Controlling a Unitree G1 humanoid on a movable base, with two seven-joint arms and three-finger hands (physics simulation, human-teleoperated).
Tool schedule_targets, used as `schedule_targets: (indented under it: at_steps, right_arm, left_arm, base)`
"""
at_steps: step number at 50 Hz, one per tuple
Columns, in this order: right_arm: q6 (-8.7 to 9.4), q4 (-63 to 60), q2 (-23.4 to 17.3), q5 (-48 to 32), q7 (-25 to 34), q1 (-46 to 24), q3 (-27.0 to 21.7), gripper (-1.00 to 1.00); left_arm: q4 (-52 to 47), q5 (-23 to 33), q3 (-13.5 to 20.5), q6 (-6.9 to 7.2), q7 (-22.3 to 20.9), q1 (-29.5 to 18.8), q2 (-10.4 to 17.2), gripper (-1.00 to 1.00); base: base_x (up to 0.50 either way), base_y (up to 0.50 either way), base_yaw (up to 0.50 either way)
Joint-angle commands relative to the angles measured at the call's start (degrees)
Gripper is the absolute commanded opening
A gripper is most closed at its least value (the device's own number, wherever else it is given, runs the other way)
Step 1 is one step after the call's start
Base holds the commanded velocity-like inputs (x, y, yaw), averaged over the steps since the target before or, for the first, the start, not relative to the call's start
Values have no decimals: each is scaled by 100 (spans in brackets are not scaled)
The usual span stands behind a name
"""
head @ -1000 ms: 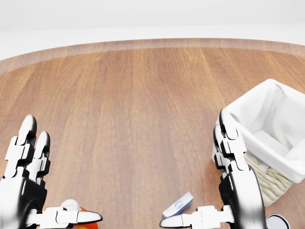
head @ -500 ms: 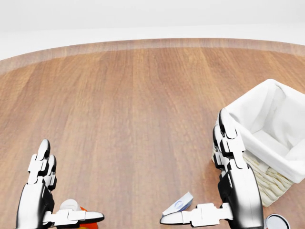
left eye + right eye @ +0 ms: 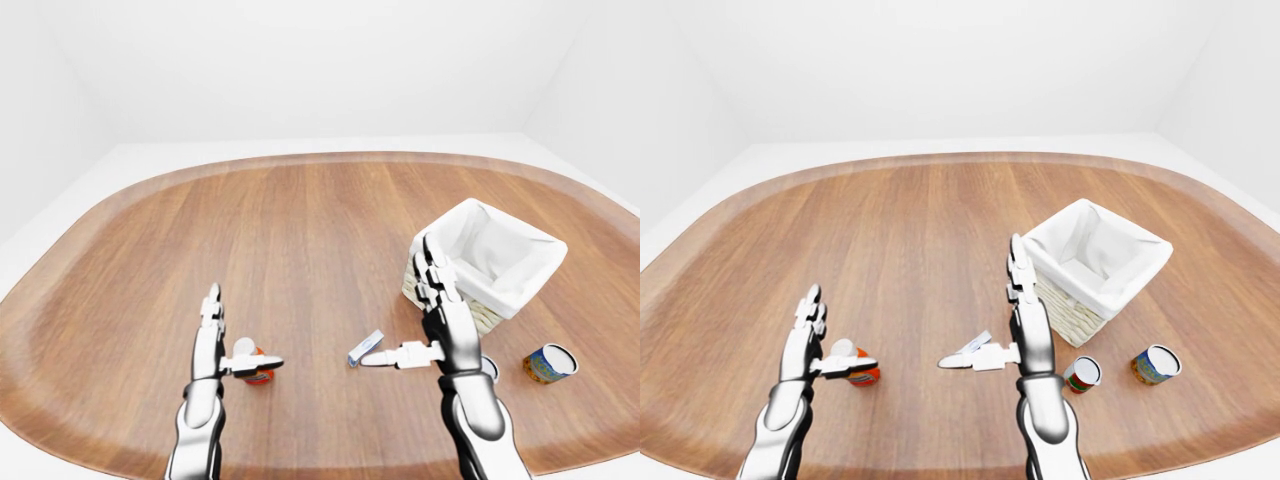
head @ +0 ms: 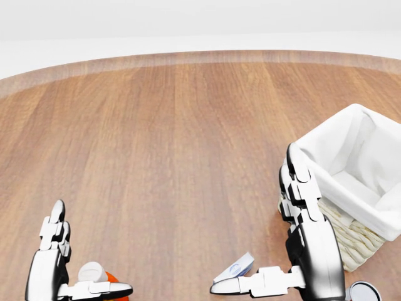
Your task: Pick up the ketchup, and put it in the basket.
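**Red ketchup not grabbed yet, basket has none in it**

Red body, white cap: that's the ketchup bottle [image 3: 254, 364], lying on the wooden table [image 3: 300, 230] low in the left-eye view, left of centre; the left hand [image 3: 214, 345] is right at it, fingers spread wide and pointing up, thumb stretched sideways across the bottle; it looks like touching or just about, but nothing is wrapped around it, so I'd call the pickup not done.

Moving right, a small white and blue packet [image 3: 365, 347] lies flat near the middle, well apart from the ketchup; the right hand [image 3: 436, 320] is next, also spread flat and holding nothing, thumb poking left toward that packet, its fingers overlapping the near wall of the basket.

The wicker basket [image 3: 1072, 318] with its white cloth liner shows no ketchup, though I can't see its whole floor; further right in the right-eye view sit a small red and white can [image 3: 1081, 374] and a blue and yellow can [image 3: 1156, 364], neither part of the job.

So my read: basically everything is left; close on the bottle, lift, carry it rightward across the table, drop it in.
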Motion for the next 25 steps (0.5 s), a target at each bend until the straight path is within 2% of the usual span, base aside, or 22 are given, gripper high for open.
schedule_targets:
  at_steps: [1,13,25]
  right_arm:
    - [-11,0,-4,-2,1,12,12,100]
    - [-6,-44,-11,-5,-3,37,38,100]
    - [-8,-51,-17,1,-11,37,48,100]
  left_arm:
    - [160,14,75,0,46,-42,31,100]
    - [516,30,62,0,111,-174,54,100]
    - [1377,33,14,0,313,-606,147,100]
  base:
    - [0,0,0]
    - [0,0,0]
    - [0,0,0]
